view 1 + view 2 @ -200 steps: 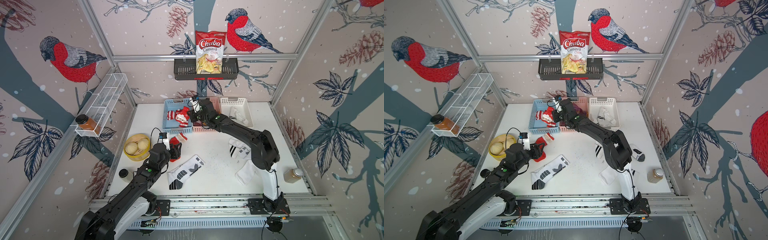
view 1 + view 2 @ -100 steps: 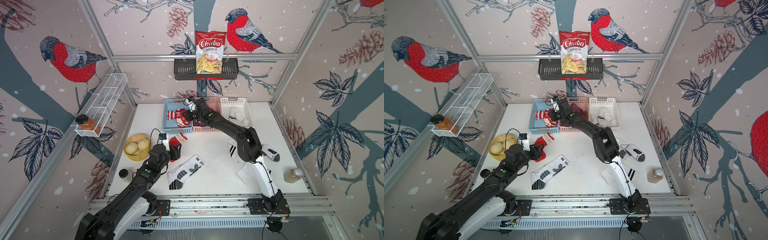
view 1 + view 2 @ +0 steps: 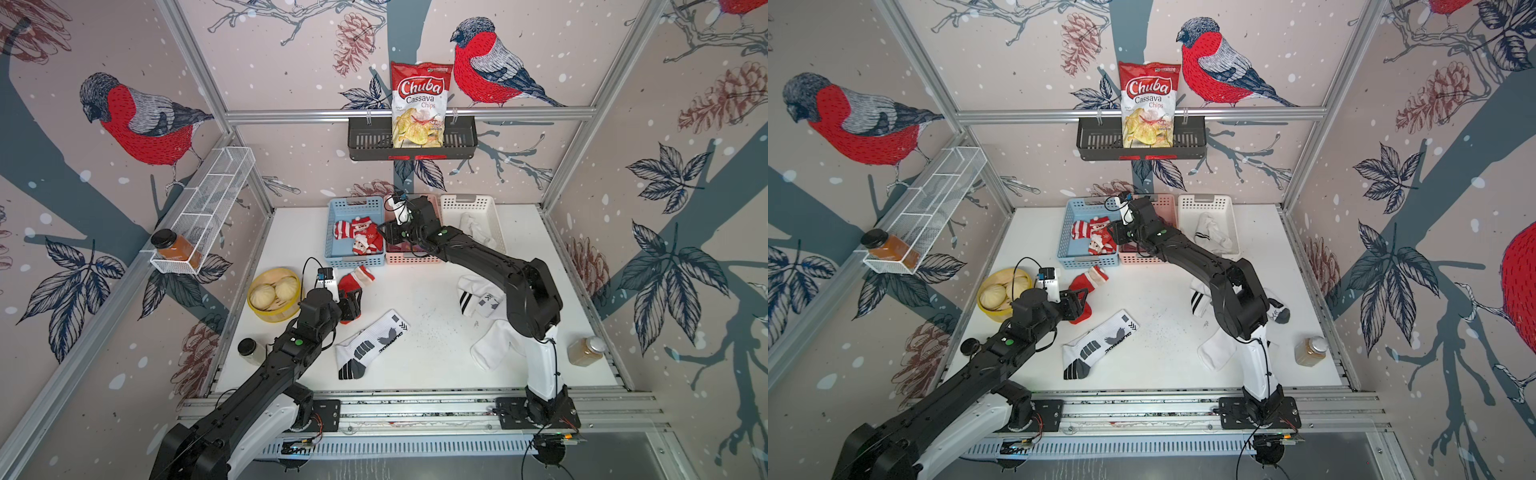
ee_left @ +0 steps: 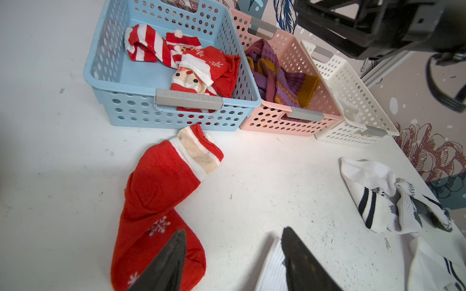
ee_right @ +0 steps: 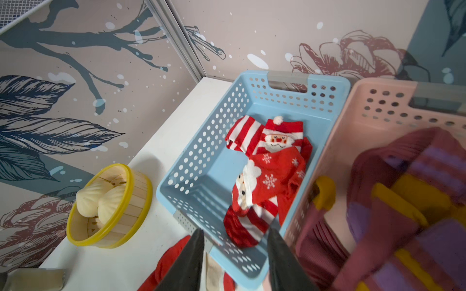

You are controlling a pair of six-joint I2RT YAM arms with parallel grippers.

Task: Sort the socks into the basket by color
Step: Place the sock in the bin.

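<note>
Red-and-white Christmas socks lie in the blue basket. Maroon-purple socks fill the pink basket, and a white sock lies in the white basket. My right gripper hangs open and empty over the blue and pink rims. A loose red sock lies before the blue basket. My left gripper is open just above the table. One finger is over that sock's toe, the other over a white black-marked sock.
More white socks lie at the right, partly under my right arm. A yellow steamer with buns stands left of my left gripper. A dark-lidded jar sits at the front left, an amber bottle at the front right.
My right gripper has opened while staying over the baskets, and that arm's elbow swung left and back. My left arm has barely moved.
</note>
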